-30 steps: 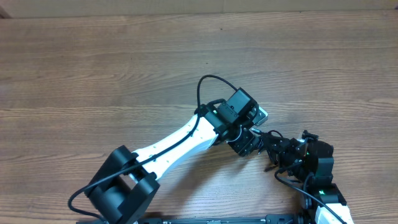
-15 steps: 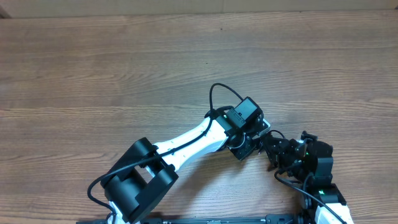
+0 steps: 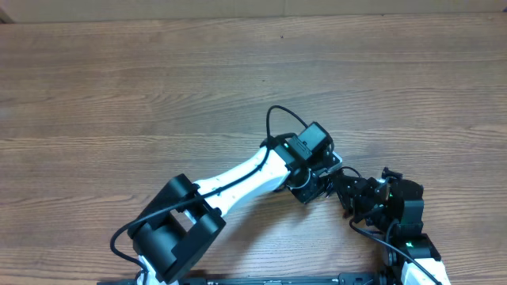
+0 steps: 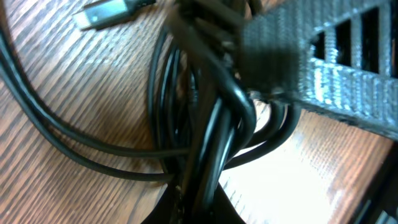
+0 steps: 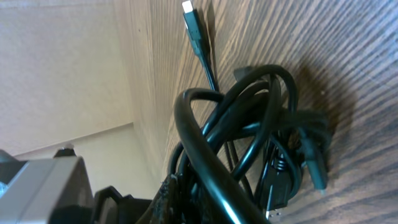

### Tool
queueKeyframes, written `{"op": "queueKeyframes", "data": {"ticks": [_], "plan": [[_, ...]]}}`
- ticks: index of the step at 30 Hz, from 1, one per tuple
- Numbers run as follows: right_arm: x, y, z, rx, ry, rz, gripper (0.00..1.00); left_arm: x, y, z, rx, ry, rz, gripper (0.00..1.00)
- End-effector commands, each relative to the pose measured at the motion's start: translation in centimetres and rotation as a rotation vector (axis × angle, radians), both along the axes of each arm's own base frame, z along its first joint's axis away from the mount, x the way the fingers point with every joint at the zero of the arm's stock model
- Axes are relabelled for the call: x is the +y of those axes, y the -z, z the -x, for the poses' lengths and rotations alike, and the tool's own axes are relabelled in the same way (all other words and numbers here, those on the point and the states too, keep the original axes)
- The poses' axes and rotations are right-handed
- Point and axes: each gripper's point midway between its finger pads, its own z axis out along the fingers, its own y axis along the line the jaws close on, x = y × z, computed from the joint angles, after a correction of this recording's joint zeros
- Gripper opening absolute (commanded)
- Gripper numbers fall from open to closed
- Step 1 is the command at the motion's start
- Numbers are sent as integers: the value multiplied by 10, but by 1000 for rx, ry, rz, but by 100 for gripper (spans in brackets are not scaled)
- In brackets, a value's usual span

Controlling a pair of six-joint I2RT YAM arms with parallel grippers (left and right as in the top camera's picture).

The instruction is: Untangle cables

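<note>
One tangled bundle of thin black cables (image 5: pixel 245 134) at the lower right of the overhead view, left tool (image 3: pixel 317 186) pressed together on it, right tool (image 3: pixel 354 196) pinching it from the opposite side, one plug (image 5: pixel 193 22) lying on the wooden counter (image 3: pixel 158 87) beside the loops

Shows a wood table (image 3: pixel 119 95). Shows the left arm (image 3: pixel 238 178) slanting from the bottom edge up to the right, left gripper (image 3: pixel 323 186) just beside the right gripper (image 3: pixel 354 196), dark cables (image 3: pixel 339 179) bunched between them, strands too small to tell apart.
</note>
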Motion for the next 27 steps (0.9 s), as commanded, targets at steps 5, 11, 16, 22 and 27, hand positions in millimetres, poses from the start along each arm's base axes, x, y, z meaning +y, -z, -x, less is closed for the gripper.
{"op": "queueKeyframes", "data": {"ticks": [5, 11, 16, 22, 27], "plan": [[6, 37, 29, 58, -120, 70, 15, 21, -30, -39, 53, -152, 58, 4], [13, 6, 11, -71, -203, 103, 23, 24, -62, -47, 60, -149, 163, 4], [22, -18, 3, -133, -247, 67, 29, 28, -72, -54, 48, -166, 191, 4], [27, -40, -7, -255, -279, 60, 40, 13, -86, -36, 94, -22, 314, 4], [28, -56, -16, -372, -292, 96, 44, 11, -88, -34, 94, 6, 333, 4]]}}
